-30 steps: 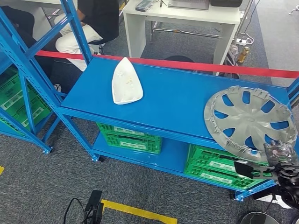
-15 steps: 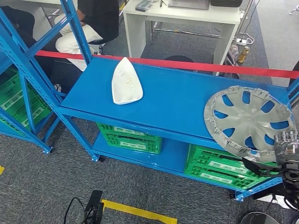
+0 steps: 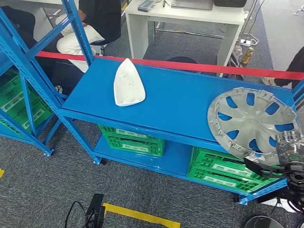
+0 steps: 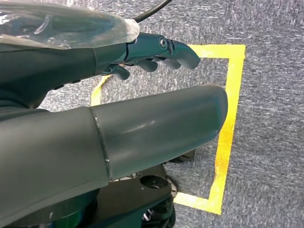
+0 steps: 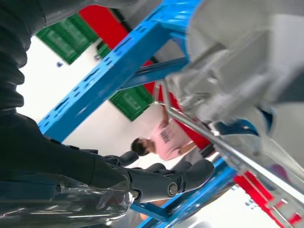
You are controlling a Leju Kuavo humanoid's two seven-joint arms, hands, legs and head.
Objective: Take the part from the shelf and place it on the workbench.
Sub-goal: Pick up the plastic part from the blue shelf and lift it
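Observation:
A silver hubcap lies at the right end of the blue shelf, its rim overhanging the front edge. A white triangular part lies further left on the same shelf. My right hand is at the hubcap's front rim, fingers raised and thumb stretched out to the left, holding nothing. In the right wrist view the hand reaches out just short of the hubcap. My left hand hangs over the carpet, empty, with the fingers slightly bent.
Green crates fill the lower shelf. A red tape runs behind the shelf. Beyond it are a white desk and a seated person. Another blue rack stands at the left. Yellow tape marks the floor.
My right hand has barely moved, still at the hubcap's front rim. A person's dark trouser leg has appeared at the right edge behind the shelf.

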